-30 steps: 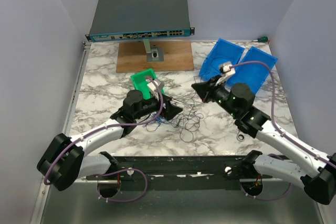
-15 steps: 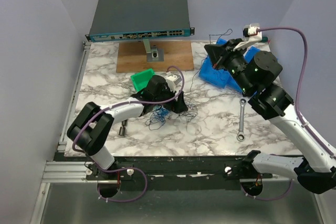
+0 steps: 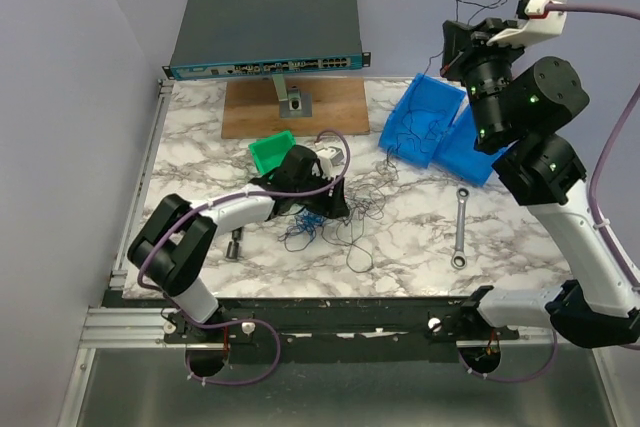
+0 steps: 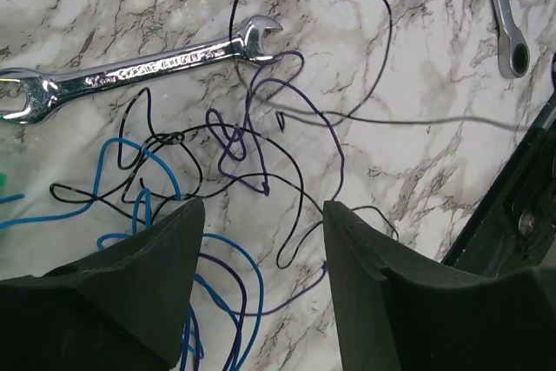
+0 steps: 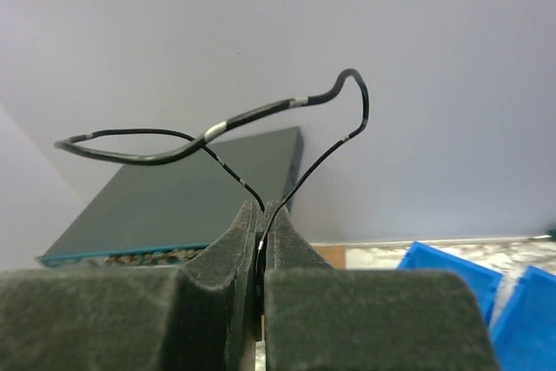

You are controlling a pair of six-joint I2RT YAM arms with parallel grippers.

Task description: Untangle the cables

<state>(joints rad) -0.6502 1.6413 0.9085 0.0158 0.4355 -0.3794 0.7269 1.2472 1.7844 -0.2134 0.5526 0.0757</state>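
Note:
The cables [image 3: 335, 222] lie as a loose tangle of thin blue, purple and black wires on the marble table, just right of my left gripper [image 3: 338, 203]. In the left wrist view the tangle [image 4: 217, 171] spreads under my left gripper [image 4: 263, 210], which is open with nothing between its fingers. My right gripper [image 3: 456, 45] is raised high over the back right, above the blue bins. It is shut on a thin black wire [image 5: 217, 132], which loops up out of the closed fingertips [image 5: 263, 210]. More dark wire strands lie in the left blue bin [image 3: 415, 132].
Two blue bins [image 3: 470, 147] stand at the back right. A green bin [image 3: 268, 154] stands behind my left arm. One silver wrench [image 3: 460, 229] lies right of the tangle; another [image 4: 130, 71] lies beside the cables. A network switch [image 3: 265, 32] and a wooden board [image 3: 290, 107] are at the back.
My right gripper has risen and moved back to the right, carrying the black wire up from the table. My left gripper has come down over the tangle and is closing.

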